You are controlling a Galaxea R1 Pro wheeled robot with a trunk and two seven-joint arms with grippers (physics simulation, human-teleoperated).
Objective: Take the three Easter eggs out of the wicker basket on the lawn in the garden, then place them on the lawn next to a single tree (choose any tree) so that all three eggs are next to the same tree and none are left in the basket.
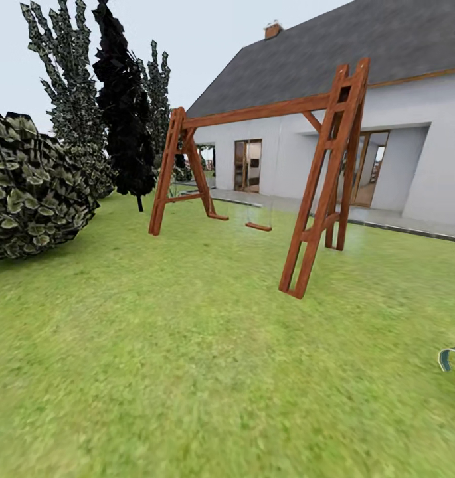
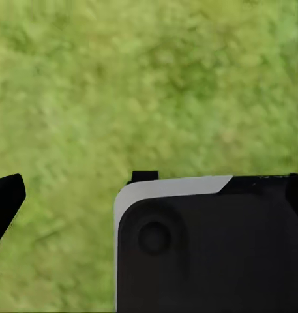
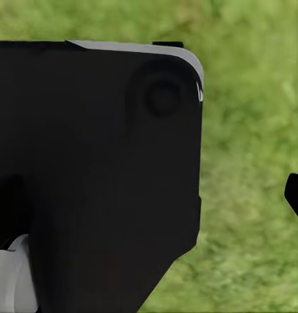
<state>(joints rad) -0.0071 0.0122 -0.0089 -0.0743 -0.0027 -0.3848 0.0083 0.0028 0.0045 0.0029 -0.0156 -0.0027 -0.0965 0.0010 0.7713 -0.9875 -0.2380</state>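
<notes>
Biggest thing going on is the lawn (image 1: 187, 372), mottled green grass filling the whole lower half of the head view and running up to the house. The white house (image 1: 400, 133) with its dark grey roof sits across the upper right, with glass doors and a grey paved strip (image 1: 386, 219) along its base. In front of it, mid-frame, stands a reddish-brown wooden swing frame (image 1: 267, 166) with a little seat (image 1: 258, 226) hanging low between its legs.

At the left edge there's a big leafy bush (image 1: 28, 186), and behind it, upper left, a couple of tall speckled-leaf trees (image 1: 68, 99) plus a near-black one (image 1: 124, 106) with a thin trunk. No basket or eggs anywhere here, just the garden.

Both wrist views look down on grass past a black, white-edged robot body (image 2: 207, 248). A dark finger tip (image 2: 5, 199) pokes in at the left wrist view's left edge, another (image 3: 296, 195) at the right wrist view's right edge. Can't tell how the jaws stand on either gripper.
</notes>
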